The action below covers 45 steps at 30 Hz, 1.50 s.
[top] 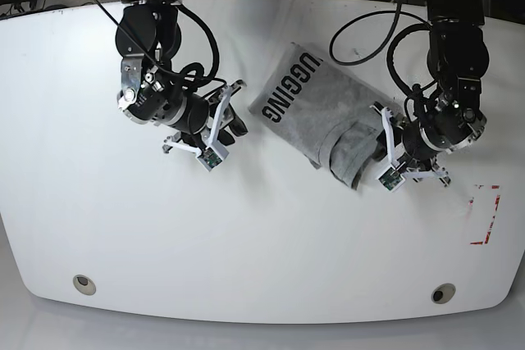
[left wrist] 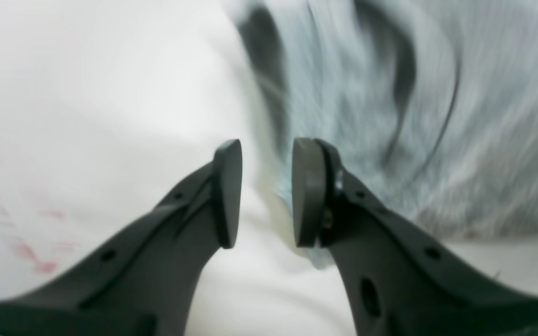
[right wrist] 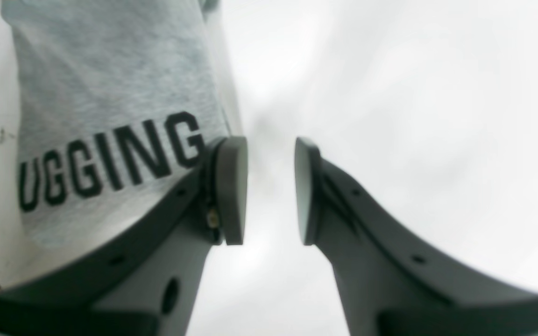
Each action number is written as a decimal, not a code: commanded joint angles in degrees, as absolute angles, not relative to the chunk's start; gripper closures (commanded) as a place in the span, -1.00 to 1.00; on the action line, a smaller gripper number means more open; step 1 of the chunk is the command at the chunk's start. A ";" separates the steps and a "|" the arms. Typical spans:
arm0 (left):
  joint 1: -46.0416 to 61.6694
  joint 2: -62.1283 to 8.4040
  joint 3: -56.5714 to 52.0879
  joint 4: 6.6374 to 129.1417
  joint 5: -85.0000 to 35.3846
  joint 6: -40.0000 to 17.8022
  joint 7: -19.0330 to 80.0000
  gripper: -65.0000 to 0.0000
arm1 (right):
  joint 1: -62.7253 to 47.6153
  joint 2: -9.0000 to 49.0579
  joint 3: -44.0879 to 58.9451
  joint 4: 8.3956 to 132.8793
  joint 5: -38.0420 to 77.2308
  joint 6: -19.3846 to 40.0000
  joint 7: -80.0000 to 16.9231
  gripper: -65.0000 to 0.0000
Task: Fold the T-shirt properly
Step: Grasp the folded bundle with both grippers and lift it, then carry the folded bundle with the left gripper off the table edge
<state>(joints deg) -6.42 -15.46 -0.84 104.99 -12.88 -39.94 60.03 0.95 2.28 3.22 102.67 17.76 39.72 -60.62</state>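
Closest to the left wrist lens: dark fingers [left wrist: 226, 193] of the left gripper [left wrist: 266, 192], spread apart, nothing between them, white table [left wrist: 87, 102] showing through the gap. Beyond and right of them, blurred grey folds of the shirt [left wrist: 437, 116], its near edge ending just behind the right-hand finger; cannot tell whether cloth and finger touch. Faint red marks [left wrist: 31, 252] low on the left of that view. Same picture from the right wrist: right gripper [right wrist: 271, 191] held only slightly open, fingers [right wrist: 234, 189] apart with only bare table [right wrist: 414, 93] between and past them. Off to the left there, shirt [right wrist: 110, 93] lying flat with black lettering [right wrist: 110, 161] reading "UGGING", its lower corner passing behind the left-hand finger. Seen from the base view, shirt [top: 316, 112] folded into a compact slanted bundle near the middle of the table [top: 246, 252], printed panel up at its upper left end, bunched folds at its lower right end. Right gripper [top: 215, 133] on that view's left, just beside the printed end but apart from it. Left gripper [top: 394, 157] on that view's right, right up against the bunched end. Red corner markings [top: 488, 215] near the table's right edge, well apart from the shirt. Two round fittings [top: 81, 284] along the near edge.
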 commanded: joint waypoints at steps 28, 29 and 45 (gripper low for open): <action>-2.51 -9.89 -0.75 96.57 -2.33 -40.00 50.68 0.48 | 0.75 -4.26 -11.82 85.41 17.27 40.00 -50.59 0.52; -3.56 -9.89 -0.75 96.57 -1.71 -40.00 50.68 0.48 | 0.75 -5.14 -12.97 84.70 17.27 40.00 -50.59 0.52; -2.42 -4.44 -2.07 101.32 -0.57 -40.00 50.59 0.47 | 0.84 -3.30 -8.92 94.99 17.89 40.00 -51.74 0.51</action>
